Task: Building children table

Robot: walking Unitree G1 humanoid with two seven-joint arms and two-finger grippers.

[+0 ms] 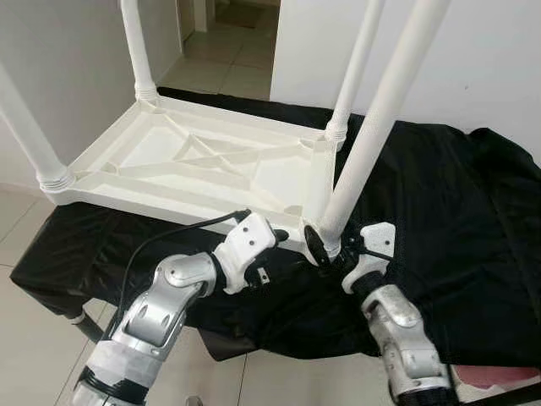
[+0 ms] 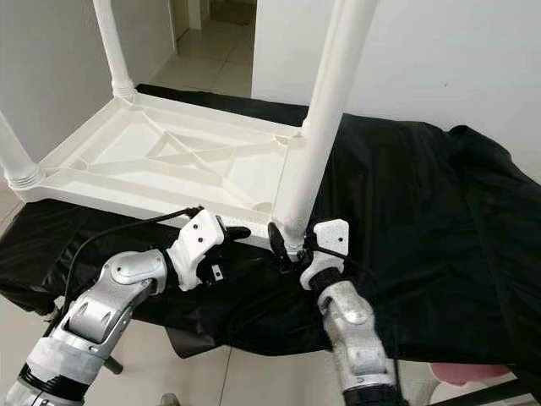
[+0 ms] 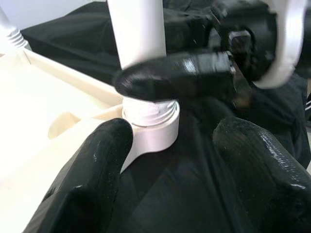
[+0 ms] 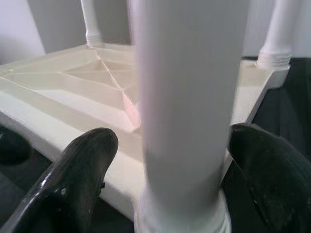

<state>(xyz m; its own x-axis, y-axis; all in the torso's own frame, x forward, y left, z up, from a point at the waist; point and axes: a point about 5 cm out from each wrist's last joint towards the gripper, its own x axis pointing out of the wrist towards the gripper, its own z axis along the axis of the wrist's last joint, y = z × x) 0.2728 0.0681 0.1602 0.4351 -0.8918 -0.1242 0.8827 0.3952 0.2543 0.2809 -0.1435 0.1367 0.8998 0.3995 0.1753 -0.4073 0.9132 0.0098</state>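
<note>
The children table (image 1: 203,161) is seen upside down in the upper left and centre of the head views, resting on a black cloth (image 1: 448,228) that is draped over a supporting surface. It is moulded from white plastic, with a matte, ribbed underside braced by crossing struts, and round threaded sockets at the corners. Four smooth, slightly tapering tube legs rise from these sockets.

The near leg (image 1: 380,118), at centre frame, is embraced low down, just above its socket, by the right gripper (image 1: 328,247); its jaws are spread around the tube, and whether the pads actually touch cannot be told. The left gripper (image 1: 275,238) is held just beside the same corner, jaws parted and holding nothing.

The piece is judged light, hollow and fairly stiff, yet slippery to rubber pads. Hold is best taken low on the leg, near the threaded collar (image 3: 150,114), where twisting force is delivered with least flex. The frame rim would be a good bracing place.
</note>
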